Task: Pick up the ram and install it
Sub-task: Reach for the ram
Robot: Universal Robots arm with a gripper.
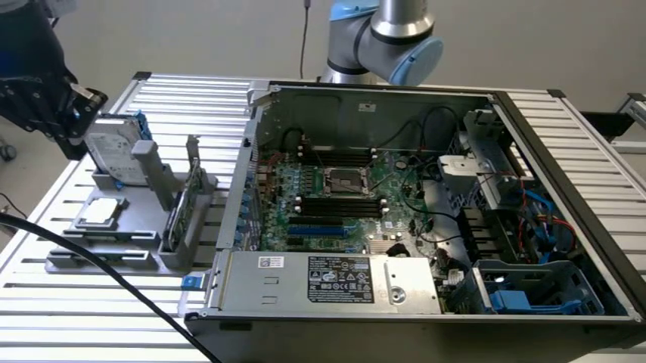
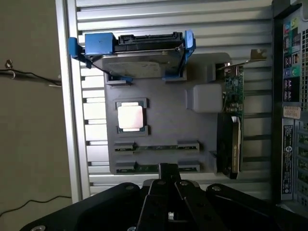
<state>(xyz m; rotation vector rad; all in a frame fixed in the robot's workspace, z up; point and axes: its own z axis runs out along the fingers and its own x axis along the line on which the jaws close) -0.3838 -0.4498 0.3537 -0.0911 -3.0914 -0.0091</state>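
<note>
Two ram sticks stand on edge in slots of the grey holder (image 2: 163, 125): one ram stick (image 2: 156, 147) further from my fingers, the other ram stick (image 2: 144, 168) right by them. My gripper (image 2: 167, 169) hovers above the holder with its black fingers shut together and nothing between them. In the exterior view the gripper (image 1: 69, 134) hangs over the holder (image 1: 111, 261) at the exterior view's left, beside the open computer case (image 1: 565, 136). The motherboard's black memory slots (image 1: 341, 205) lie near the processor socket (image 1: 341, 180).
The holder also carries a silver hard drive with blue rails (image 2: 137, 53), a square processor chip (image 2: 131, 117) and an upright expansion card (image 2: 231, 130). A black cable (image 1: 111, 276) crosses the slatted table. The power supply (image 1: 323, 283) fills the case's near side.
</note>
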